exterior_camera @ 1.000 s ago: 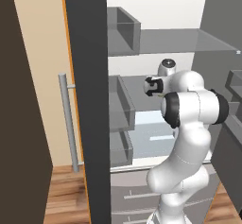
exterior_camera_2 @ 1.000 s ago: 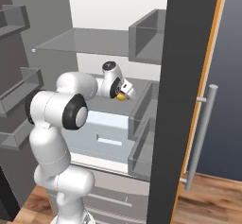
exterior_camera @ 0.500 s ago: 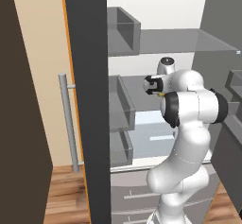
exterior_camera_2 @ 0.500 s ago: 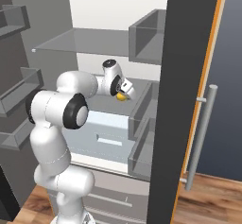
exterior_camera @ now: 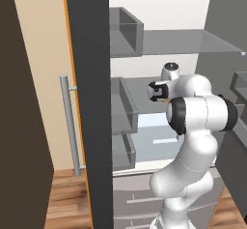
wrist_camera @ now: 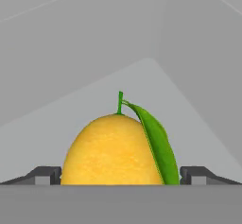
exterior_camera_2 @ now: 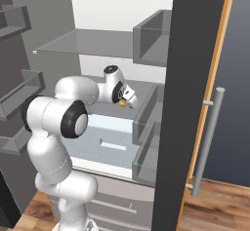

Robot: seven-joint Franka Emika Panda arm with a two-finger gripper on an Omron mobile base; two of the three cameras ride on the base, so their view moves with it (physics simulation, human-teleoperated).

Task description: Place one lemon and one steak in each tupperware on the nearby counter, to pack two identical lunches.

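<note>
Gripper (wrist_camera: pixel 121 175) closed, finger tips (wrist_camera: pixel 45 175) standing either side of lemon (wrist_camera: pixel 113 151), clamped on it. Lemon yellow-orange, green stem and leaf, held between finger tips. Arm reaching into open fridge (exterior_camera_2: pixel 112 45), mid shelf level; lemon in hand (exterior_camera_2: pixel 122 104).

- The lemon (wrist_camera: pixel 111 150) is cut off below by the hand view's bottom band.
- In the right base view, the hand hides all but a yellow sliver of it (exterior_camera_2: pixel 122 104).
- Both pincer fingertips (wrist_camera: pixel 45 175) are mostly cropped.
</note>
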